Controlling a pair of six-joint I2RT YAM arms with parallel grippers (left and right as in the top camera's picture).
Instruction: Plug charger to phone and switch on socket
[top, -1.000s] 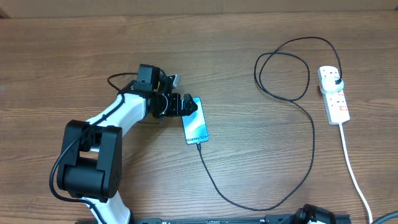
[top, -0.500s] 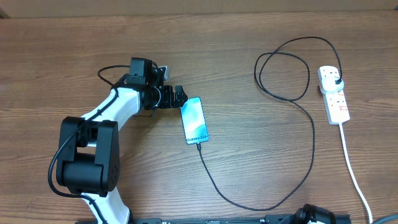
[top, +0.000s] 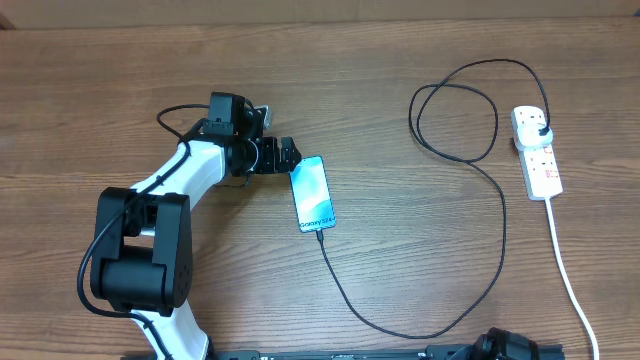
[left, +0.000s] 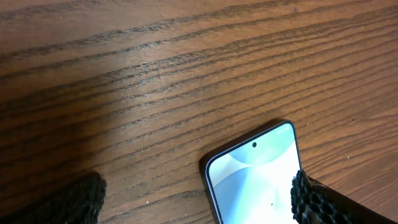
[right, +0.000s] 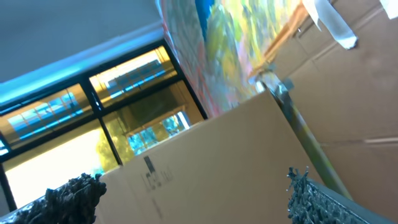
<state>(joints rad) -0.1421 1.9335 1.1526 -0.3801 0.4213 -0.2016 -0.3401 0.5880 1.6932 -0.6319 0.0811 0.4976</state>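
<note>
**Left gripper spread beside the phone, cable laid across to the strip**

At the left of the overhead view we see the white-and-black left arm (top: 150, 230) reaching over the brown wood-grain table (top: 80, 80). Its left gripper (top: 283, 158) sits just beside the upper left corner of the slim, dark-edged smartphone with a light-blue screen (top: 312, 194). In the wrist view the left gripper (left: 199, 204) has its black textured fingertips (left: 78, 200) spread wide and pinches nothing. The smartphone (left: 255, 177) lies flat on the wood with its camera end between them.

The long thin black cable (top: 400, 334) meets the phone's lower end, sweeps down and right, climbs, and loops once. It ends at the small white adapter (top: 541, 131) seated in the far end of the white elongated power strip (top: 540, 160), which lies well apart at the right edge. We cannot tell how its red switches stand. A thick white cord (top: 565, 262) trails from the strip toward the bottom edge.

The right gripper (right: 189, 198) is spread too and holds nothing. Its camera faces a brown cardboard box (right: 224, 155) and lit windows (right: 127, 71).
</note>
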